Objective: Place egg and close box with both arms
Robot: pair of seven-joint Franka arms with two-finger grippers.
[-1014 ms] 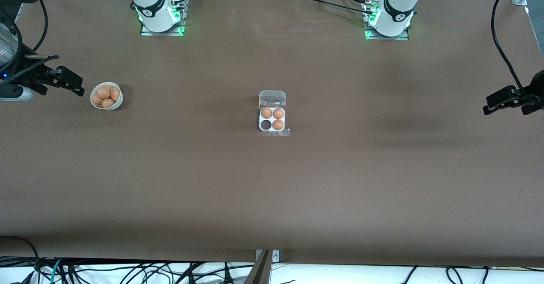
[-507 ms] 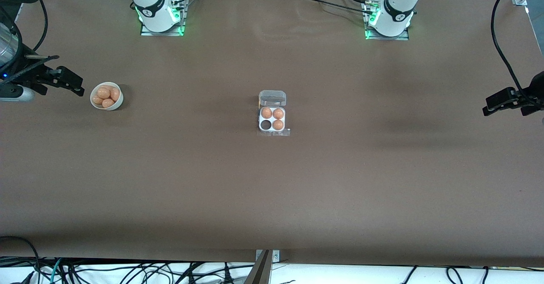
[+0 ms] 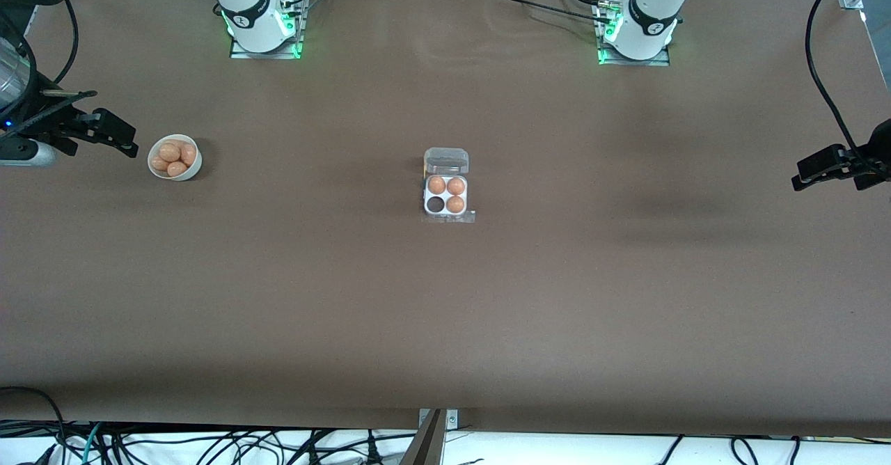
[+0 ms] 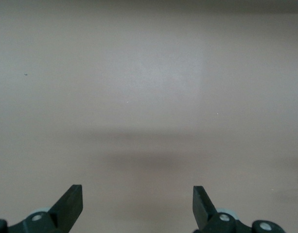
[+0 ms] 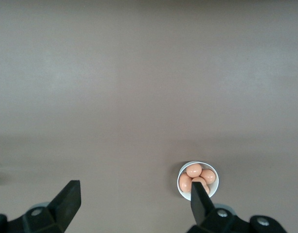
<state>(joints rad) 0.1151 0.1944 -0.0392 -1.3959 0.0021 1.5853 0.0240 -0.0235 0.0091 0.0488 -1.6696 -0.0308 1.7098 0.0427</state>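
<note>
Resting at the table's (image 3: 445, 326) centre, the box (image 3: 446, 193) has its clear lid (image 3: 446, 161) hinged back at 12 o'clock, farther from the front camera than the tray. Three cells hold eggs (image 3: 455, 204); the cell at 7 o'clock, toward the right arm's end, is vacant. A white bowl (image 3: 175, 157) sits well apart from the box at its 9 o'clock, toward the right arm's end, holding several brown eggs (image 5: 193, 170). The right gripper (image 5: 133, 204) hovers above the table just beside the bowl, fingers (image 5: 67, 196) spread and grasping nothing. The left gripper (image 4: 138, 203) hovers over bare table at the left arm's end, well apart from the box at its 3 o'clock, fingers (image 4: 71, 201) spread and unloaded
</note>
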